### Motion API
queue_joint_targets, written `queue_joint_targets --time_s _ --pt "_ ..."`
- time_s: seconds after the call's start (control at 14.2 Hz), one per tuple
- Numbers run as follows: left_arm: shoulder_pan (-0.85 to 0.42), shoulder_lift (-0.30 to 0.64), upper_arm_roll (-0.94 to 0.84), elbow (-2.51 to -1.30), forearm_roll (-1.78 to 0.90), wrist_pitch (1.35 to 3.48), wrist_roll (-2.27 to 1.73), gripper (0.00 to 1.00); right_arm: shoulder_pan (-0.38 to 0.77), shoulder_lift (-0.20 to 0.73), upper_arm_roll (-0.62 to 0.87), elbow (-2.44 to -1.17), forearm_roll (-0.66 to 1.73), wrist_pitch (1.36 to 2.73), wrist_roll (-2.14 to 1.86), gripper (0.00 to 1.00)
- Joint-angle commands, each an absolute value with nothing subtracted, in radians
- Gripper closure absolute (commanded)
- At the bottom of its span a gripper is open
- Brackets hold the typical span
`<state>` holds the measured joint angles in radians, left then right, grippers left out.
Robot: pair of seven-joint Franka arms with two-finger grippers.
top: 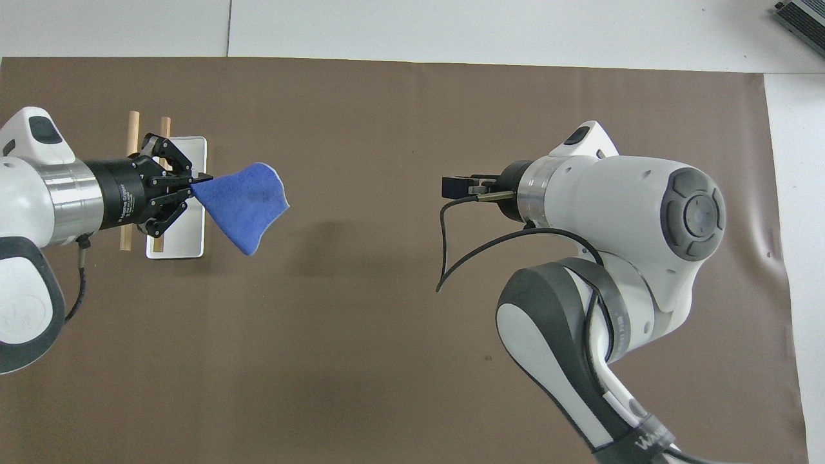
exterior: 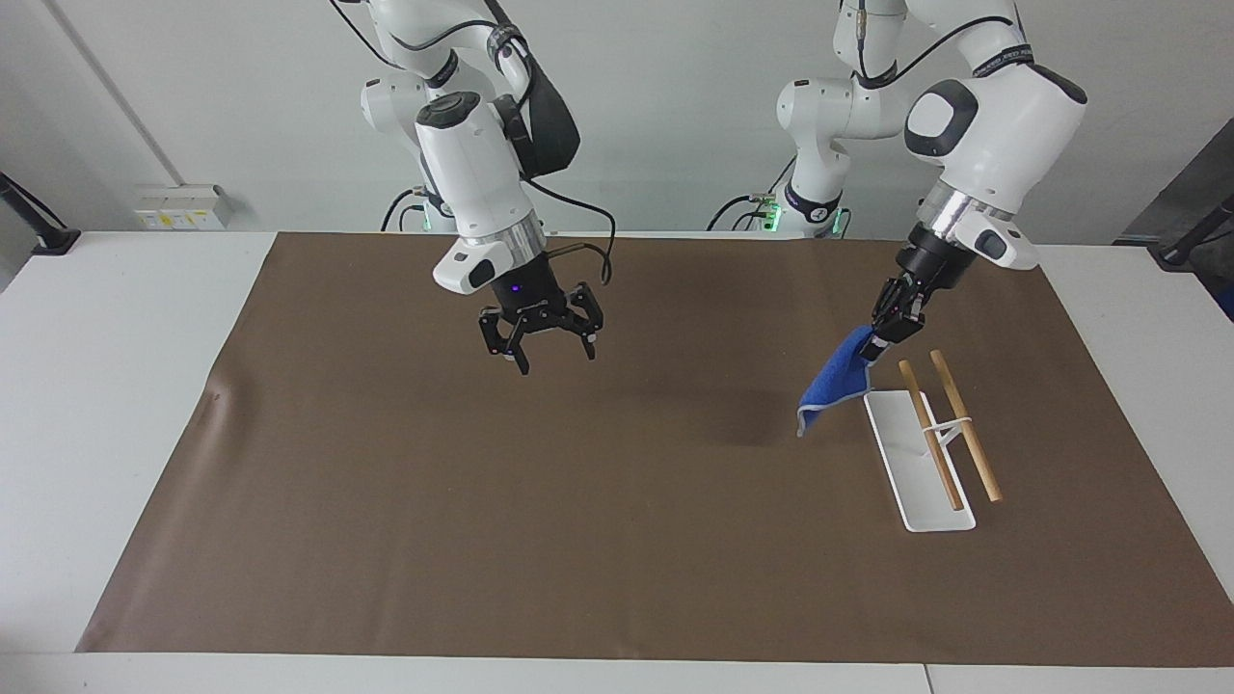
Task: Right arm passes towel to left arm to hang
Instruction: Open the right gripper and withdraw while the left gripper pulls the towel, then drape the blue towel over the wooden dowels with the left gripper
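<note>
- Left arm: bent at the elbow, forearm angled down toward the left arm's end of the table; wrist tilted, not vertical.
- Left gripper: raised over the mat, just above the robot-side end of the white tray. Jaws clenched on one corner of the towel.
- Towel: off the table, hanging from the gripped corner. In the facing view it trails toward 7 o'clock of the gripper, its free edge just beside the tray's end, above the brown mat.
- Two wooden rods run lengthwise along the tray, bare.
- Right arm: forearm near vertical, wrist pointing down at a tilt.
- Right gripper: up in the air over bare mat, well apart from the towel. Jaws released, fingers spread, nothing between them.
</note>
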<state>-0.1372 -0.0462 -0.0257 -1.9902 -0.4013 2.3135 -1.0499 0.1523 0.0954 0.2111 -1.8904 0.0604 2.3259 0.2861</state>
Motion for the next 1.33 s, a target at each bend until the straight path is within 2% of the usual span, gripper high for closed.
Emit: queue_joint_targets --time_s 0.0,0.14,0.35,0.7,1.05,1.26 --pt "-0.080 0.055 -0.031 -1.901 -0.345 2.330 -0.901 1.00 0.094 0.058 0.216 -1.853 -0.009 2.177 0.305 0.00" --pt "-0.060 0.081 -0.028 -1.890 -0.336 2.345 -0.810 1.00 0.059 0.020 0.216 -1.835 -0.012 2.085 0.304 0.00" --pt "0.026 0.086 -0.028 -1.901 -0.333 2.339 -0.807 1.00 0.052 -0.018 0.169 -1.821 -0.086 2.025 0.293 0.00" --pt "0.167 0.101 -0.028 -1.899 -0.460 2.321 -0.825 1.00 0.058 -0.018 0.060 -1.674 -0.072 1.812 0.230 0.00" --pt "0.242 0.094 -0.028 -1.907 -0.475 2.304 -0.914 1.00 0.054 -0.020 -0.017 -1.559 -0.054 1.622 0.121 0.00" --pt "0.250 0.084 -0.026 -1.936 -0.476 2.304 -0.910 1.00 0.043 -0.046 -0.073 -1.561 0.021 1.571 0.094 0.00"
